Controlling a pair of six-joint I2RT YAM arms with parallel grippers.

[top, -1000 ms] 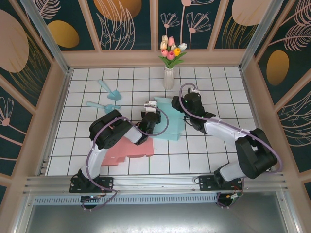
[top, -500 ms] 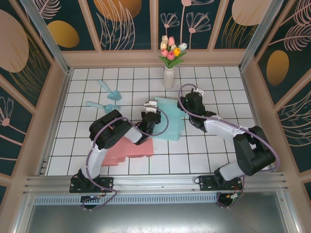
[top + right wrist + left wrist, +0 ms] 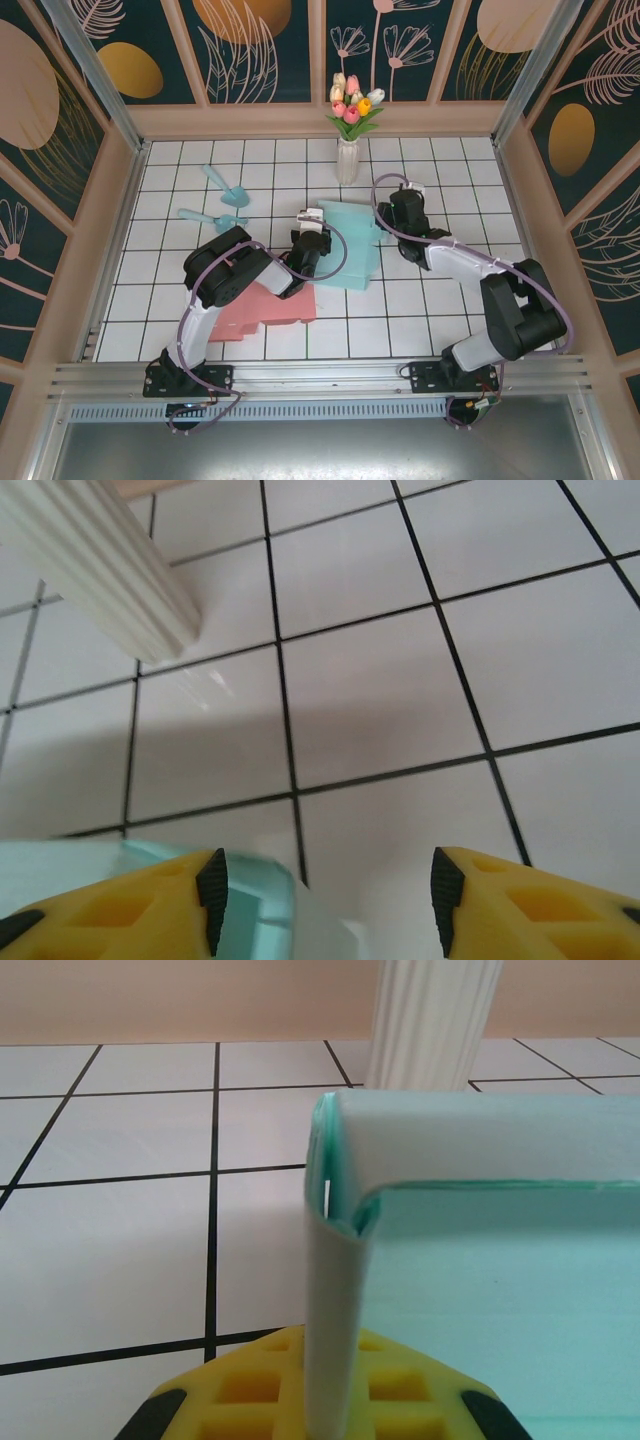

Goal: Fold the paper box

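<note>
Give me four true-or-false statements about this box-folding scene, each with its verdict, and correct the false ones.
1. The left gripper is shut on the teal paper box. True.
2. The right gripper is clamped shut. False: its fingers stand apart, open.
3. The vase of tulips has tipped over. False: it stands upright behind the box.
4. A pink sheet lies flat, near-left of the teal box. True.
</note>
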